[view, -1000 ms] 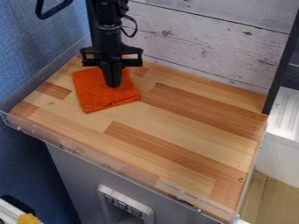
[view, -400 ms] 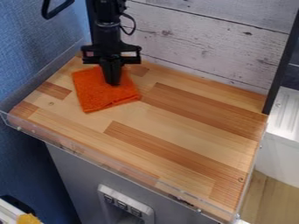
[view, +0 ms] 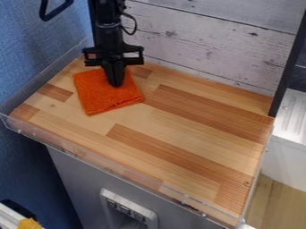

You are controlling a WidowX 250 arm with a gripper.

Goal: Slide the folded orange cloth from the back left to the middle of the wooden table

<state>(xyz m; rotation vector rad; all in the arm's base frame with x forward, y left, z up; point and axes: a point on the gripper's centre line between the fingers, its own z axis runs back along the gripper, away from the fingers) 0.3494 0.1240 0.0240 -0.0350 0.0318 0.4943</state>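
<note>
The black gripper (view: 115,84) hangs down at the upper left of the wooden counter, its tip at the upper middle of a folded orange cloth (view: 101,96). The cloth lies flat, a little askew, near the counter's back left corner, and its upper edge is partly hidden behind the gripper. Whether the gripper pinches the fabric or only touches it, I cannot tell.
The wooden counter top (view: 179,129) has a clear plastic rim (view: 108,166) along its front and left edges. A whitewashed plank wall (view: 209,44) stands behind it, with a black post (view: 290,62) at the right back.
My gripper has shifted very slightly to the left over the cloth. The cloth lies almost exactly as before.
</note>
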